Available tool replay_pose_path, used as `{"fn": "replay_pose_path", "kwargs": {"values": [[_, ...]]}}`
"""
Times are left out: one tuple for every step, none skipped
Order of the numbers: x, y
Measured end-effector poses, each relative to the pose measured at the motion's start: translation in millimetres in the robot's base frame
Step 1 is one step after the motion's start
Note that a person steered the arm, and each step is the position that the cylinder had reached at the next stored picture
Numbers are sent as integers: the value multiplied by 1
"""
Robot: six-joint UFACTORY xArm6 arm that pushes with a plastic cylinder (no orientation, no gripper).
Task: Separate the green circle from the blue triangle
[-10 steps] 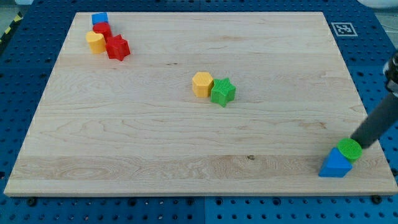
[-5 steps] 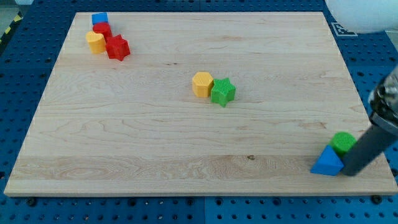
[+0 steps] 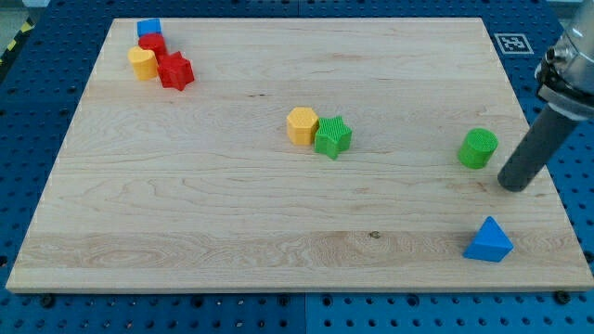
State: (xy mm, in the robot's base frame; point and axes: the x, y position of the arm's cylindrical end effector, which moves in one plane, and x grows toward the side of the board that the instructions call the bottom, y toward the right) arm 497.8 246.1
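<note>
**A:** Where did the green circle [image 3: 477,148] sit at that moment?

**B:** Toward the view's right, about halfway down the wooden board [image 3: 232,204]. The blue triangle [image 3: 488,241] lay below it, near the board's bottom edge on the same side. The two were clearly apart, with bare wood between them.

**A:** And my tip [image 3: 512,185]?

**B:** It rested on the board just to the right of the green circle and a little lower, close to it but not touching. It stood above the blue triangle and apart from that too. The dark rod slanted up toward the view's top right.

**A:** Was it holding anything?

**B:** No; it was a plain rod with nothing to open or close, and nothing clung to it.

**A:** What else was on the board?

**B:** Near the middle, a yellow hexagon [image 3: 302,125] touched a green star [image 3: 332,136] on its right. In the top left corner a small cluster sat packed together: a blue cube [image 3: 148,28] at the top, a red block [image 3: 152,44] just under it whose shape I could not make out, a yellow block [image 3: 142,62] to the left, and a red star [image 3: 175,70] to the right.
</note>
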Motion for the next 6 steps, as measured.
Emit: {"fn": "replay_pose_path", "kwargs": {"values": [[-36, -28], [-79, -67], [-115, -95], [-119, -99], [-109, -95], [-116, -118]]}}
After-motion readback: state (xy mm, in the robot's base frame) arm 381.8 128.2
